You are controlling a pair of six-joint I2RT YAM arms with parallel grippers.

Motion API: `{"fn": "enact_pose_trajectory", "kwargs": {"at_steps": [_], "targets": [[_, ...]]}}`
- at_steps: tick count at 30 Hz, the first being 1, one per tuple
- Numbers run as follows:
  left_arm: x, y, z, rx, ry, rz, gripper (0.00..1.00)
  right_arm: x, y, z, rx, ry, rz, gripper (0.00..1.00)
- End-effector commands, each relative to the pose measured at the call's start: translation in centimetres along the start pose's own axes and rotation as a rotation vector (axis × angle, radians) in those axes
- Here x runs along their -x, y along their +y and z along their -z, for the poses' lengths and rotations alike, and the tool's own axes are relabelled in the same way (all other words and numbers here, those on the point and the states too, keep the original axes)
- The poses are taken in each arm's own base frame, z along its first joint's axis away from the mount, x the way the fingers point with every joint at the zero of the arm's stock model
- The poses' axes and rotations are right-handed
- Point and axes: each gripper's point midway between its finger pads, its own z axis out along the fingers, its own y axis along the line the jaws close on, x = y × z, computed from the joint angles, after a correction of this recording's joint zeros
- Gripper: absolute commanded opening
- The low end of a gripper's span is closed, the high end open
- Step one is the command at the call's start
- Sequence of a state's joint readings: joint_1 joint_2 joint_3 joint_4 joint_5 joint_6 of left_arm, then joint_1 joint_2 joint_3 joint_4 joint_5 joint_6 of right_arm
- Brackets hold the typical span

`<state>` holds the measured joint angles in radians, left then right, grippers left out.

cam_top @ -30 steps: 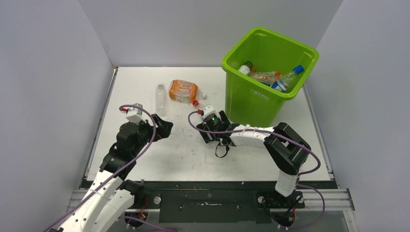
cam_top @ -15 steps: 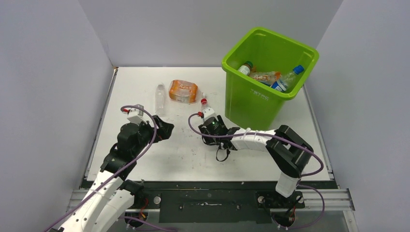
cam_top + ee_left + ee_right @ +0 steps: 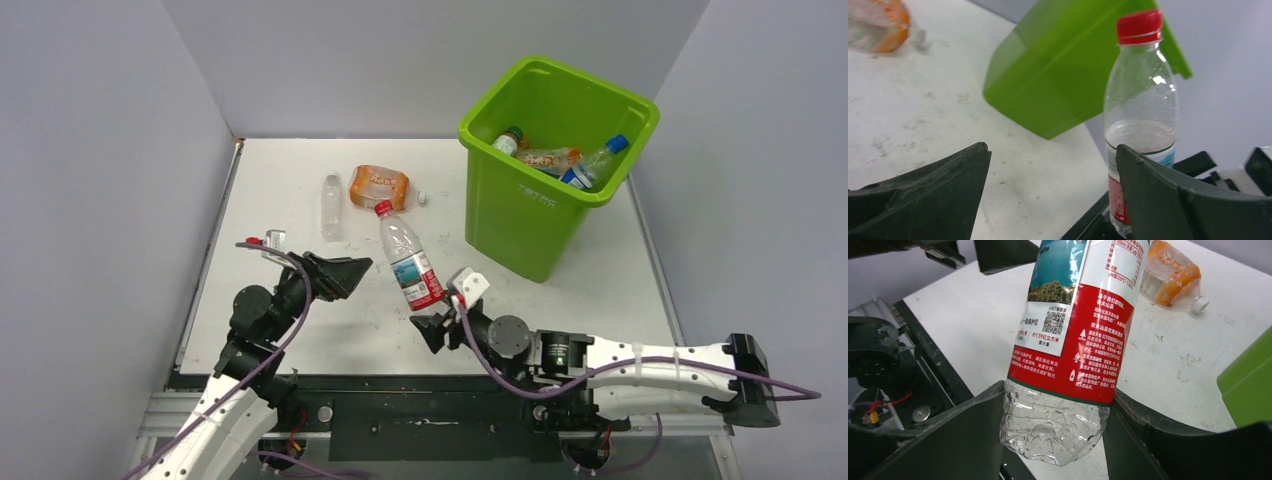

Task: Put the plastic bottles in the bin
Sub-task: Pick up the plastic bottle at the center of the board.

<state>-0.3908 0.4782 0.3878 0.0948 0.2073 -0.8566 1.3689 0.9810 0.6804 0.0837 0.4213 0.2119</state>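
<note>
Right gripper (image 3: 1055,432) is pinching the base of the red-capped bottle (image 3: 405,258). It holds the btl roughly upright, cap leaning a bit to the far left, apparently lifted clear over the near-centre of the table (image 3: 620,290). Left gripper (image 3: 348,270) hangs just left of it, jaws spread wide, nothing in them. The bin (image 3: 520,205) stands at far right w/ a few bottles in it. An orange crushed bottle (image 3: 378,187) and a small clear bottle (image 3: 331,206) lie far left-centre, well apart from the bin.

Step in hand is prob. handover to the left gripper. The grip is low on the base, so the btl is top-heavy; the arm should move smoothly, no jerks. After the handover the left arm should raise the base above the thick rim before crossing, then let go only when the whole btl is over the opening, else it may bounce off the rim. Left arm is needed first to grip the btl's middle.
</note>
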Motion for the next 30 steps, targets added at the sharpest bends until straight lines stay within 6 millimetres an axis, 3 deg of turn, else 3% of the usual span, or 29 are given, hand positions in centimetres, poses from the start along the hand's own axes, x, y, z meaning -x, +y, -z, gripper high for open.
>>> {"fn": "enact_pose_trajectory", "kwargs": {"at_steps": [1,5,10,14,20,24,30], "targets": [[2.9,-9.3,2.5,-0.48,-0.119,0.066,0.96,1.6,0.2,2.4,-0.013,-0.142,-0.03,0.05],[2.1,-11.7,3.4,-0.624,-0.044,0.099,0.96,2.6,1.5,4.0,0.035,-0.266,-0.068,0.05],[1.5,-14.8,4.7,-0.772,-0.002,0.041,0.96,2.6,3.6,4.4,0.057,-0.318,-0.07,0.05],[0.2,-15.5,4.0,-0.728,0.048,-0.055,0.96,3.0,5.1,4.5,0.062,-0.354,-0.065,0.05],[-2.5,-16.6,4.2,-0.762,0.14,-0.097,0.98,3.4,5.3,4.3,0.038,-0.379,-0.089,0.05],[-3.8,-17.2,4.7,-0.799,0.189,-0.095,0.76,3.8,5.0,4.5,0.031,-0.394,-0.109,0.05],[-4.3,-17.6,4.7,-0.812,0.204,-0.096,0.51,3.6,5.6,4.7,0.045,-0.381,-0.096,0.05]]}}
